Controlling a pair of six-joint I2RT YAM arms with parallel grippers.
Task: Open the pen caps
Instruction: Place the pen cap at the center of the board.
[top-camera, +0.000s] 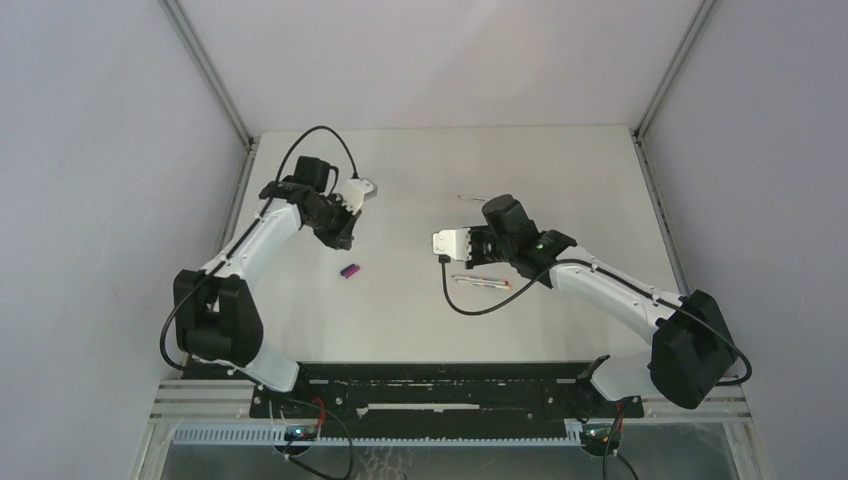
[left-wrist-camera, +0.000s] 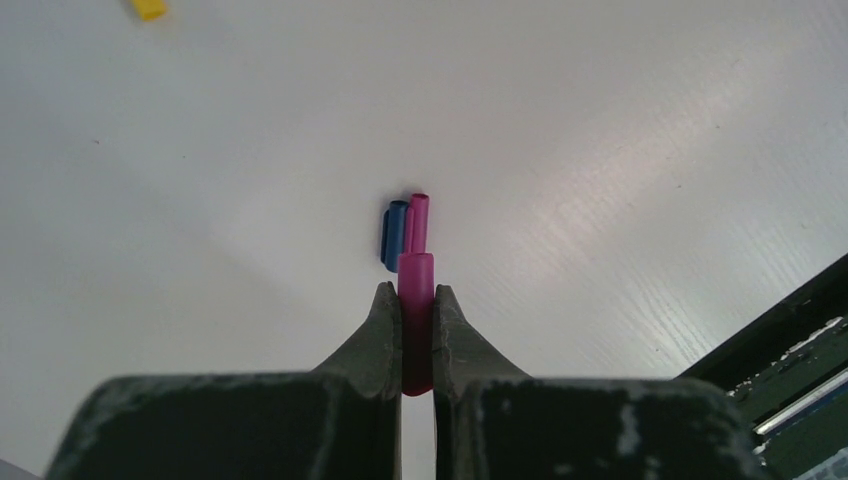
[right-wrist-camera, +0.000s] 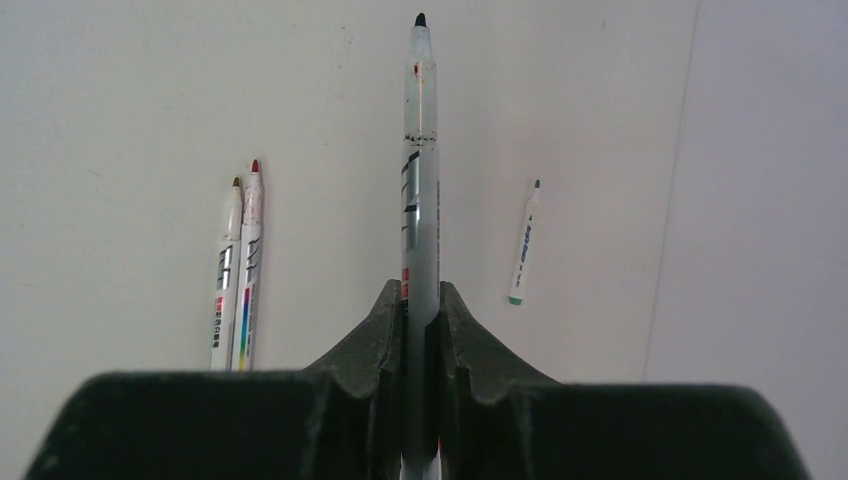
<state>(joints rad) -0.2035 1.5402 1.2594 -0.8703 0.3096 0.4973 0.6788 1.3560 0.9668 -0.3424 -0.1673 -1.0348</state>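
The left pincer (left-wrist-camera: 416, 300) is pressed together on a magenta cap (left-wrist-camera: 416, 272). The cap is held clear of the surface (left-wrist-camera: 620, 150), over its left half and nearer the near edge than the far one. Below it, a blue cap (left-wrist-camera: 393, 235) and a pink cap (left-wrist-camera: 418, 218) lie side by side, touching. A yellow cap (left-wrist-camera: 149, 9) lies well apart from them.

The right pincer (right-wrist-camera: 420, 300) is clamped on a pen (right-wrist-camera: 420, 150) whose dark tip is bared, so this pen is judged already opened. A pen pair (right-wrist-camera: 249, 250) with bared tips lies near the middle of the surface, and a green pen (right-wrist-camera: 524, 245) lies apart, toward the far edge.

Several things could go wrong from here:
- If the magenta cap is released from this height, it may bounce or roll, since it is a small cylinder. It could also knock the two caps beneath it toward the left edge.
- If the pen is lowered tip first, the surface may be marked.
- If the pen is dropped beside the pair, those pens may be set rolling.
- Only a narrow part of the barrel is gripped, so the pen could swing or slip if the arm is moved sharply.
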